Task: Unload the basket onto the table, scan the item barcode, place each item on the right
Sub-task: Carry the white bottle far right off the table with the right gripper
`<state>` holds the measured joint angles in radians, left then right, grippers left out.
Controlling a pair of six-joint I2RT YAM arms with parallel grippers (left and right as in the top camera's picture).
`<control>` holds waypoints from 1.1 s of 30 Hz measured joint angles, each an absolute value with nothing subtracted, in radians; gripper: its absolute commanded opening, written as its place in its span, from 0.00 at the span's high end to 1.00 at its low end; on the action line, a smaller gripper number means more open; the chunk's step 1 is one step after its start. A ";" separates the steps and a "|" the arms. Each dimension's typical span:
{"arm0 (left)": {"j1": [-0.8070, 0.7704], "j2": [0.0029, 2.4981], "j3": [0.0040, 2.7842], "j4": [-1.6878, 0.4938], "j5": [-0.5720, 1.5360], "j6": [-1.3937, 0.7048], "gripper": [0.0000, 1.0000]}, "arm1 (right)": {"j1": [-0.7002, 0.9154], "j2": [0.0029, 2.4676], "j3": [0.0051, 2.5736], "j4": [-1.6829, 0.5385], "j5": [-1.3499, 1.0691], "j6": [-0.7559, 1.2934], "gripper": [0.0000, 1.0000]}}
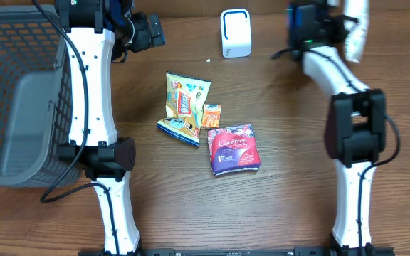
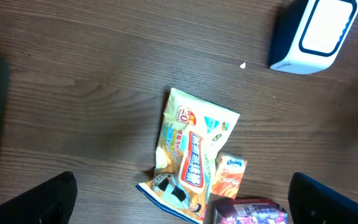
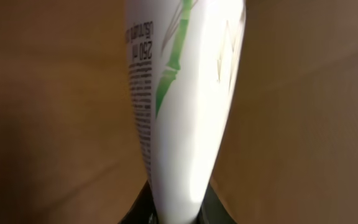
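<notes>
The support surface is a brown wood-grain table (image 1: 276, 213), with a grey mesh basket (image 1: 34, 107) at its left edge and a white, dark-sided scanner (image 1: 235, 33) standing near the far edge at centre. A small white speck (image 1: 206, 60) lies on the bare wood just in front of and to the left of the scanner. Grouped at the table's centre, all lying flat, are a yellow snack bag (image 1: 184, 107), a small orange packet (image 1: 211, 115) just beside the bag's right edge, and a purple pack (image 1: 233, 149) just in front of the orange packet.
</notes>
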<state>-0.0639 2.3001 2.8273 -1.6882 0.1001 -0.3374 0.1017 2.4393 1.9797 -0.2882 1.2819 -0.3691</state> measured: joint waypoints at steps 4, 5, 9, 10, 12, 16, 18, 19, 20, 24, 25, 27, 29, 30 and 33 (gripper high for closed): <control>-0.064 2.300 2.827 -1.687 0.100 -0.337 0.00 | -0.004 2.439 1.984 -0.562 1.179 -0.203 0.91; -0.064 2.300 2.827 -1.688 0.100 -0.337 0.00 | -0.038 2.439 1.984 -0.639 1.129 -0.136 0.91; -0.064 2.300 2.827 -1.688 0.100 -0.337 0.00 | -0.150 2.439 1.984 -0.783 0.972 0.084 0.96; -0.064 2.300 2.827 -1.688 0.100 -0.337 0.00 | -0.188 2.439 1.984 -0.806 0.934 0.127 0.96; -0.064 2.300 2.827 -1.688 0.100 -0.337 0.00 | -0.253 2.439 1.984 -0.830 0.894 0.164 0.96; -0.064 2.300 2.827 -1.688 0.100 -0.337 0.01 | -0.400 2.424 1.984 -0.859 0.852 0.216 0.95; -0.064 2.300 2.827 -1.688 0.100 -0.337 0.00 | -0.451 2.421 1.984 -0.869 0.841 0.229 0.85; -0.064 2.300 2.827 -1.688 0.100 -0.337 0.00 | -0.475 2.421 1.984 -0.875 0.837 0.232 0.72; -0.064 2.300 2.827 -1.688 0.100 -0.337 0.00 | -0.493 2.421 1.984 -0.879 0.833 0.237 0.56; -0.064 2.300 2.827 -1.688 0.100 -0.337 0.00 | -0.547 2.421 1.984 -0.894 0.767 0.261 0.19; -0.064 2.300 2.827 -1.688 0.100 -0.337 0.00 | -0.552 2.421 1.984 -0.894 0.753 0.264 0.12; -0.064 2.300 2.827 -1.688 0.100 -0.337 0.00 | -0.555 2.421 1.984 -0.894 0.721 0.269 0.11; -0.064 2.300 2.827 -1.688 0.100 -0.337 0.01 | -0.552 2.421 1.984 -0.898 0.707 0.268 0.11; -0.064 2.300 2.827 -1.688 0.100 -0.337 0.00 | -0.550 2.421 1.984 -0.899 0.704 0.270 0.11; -0.064 2.300 2.827 -1.688 0.100 -0.337 0.01 | -0.542 2.411 1.984 -0.900 0.682 0.269 0.13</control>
<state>-0.0639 2.3001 2.8273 -1.6878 0.0998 -0.3374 -0.5423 2.4115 1.9842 -0.9005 0.6819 0.2691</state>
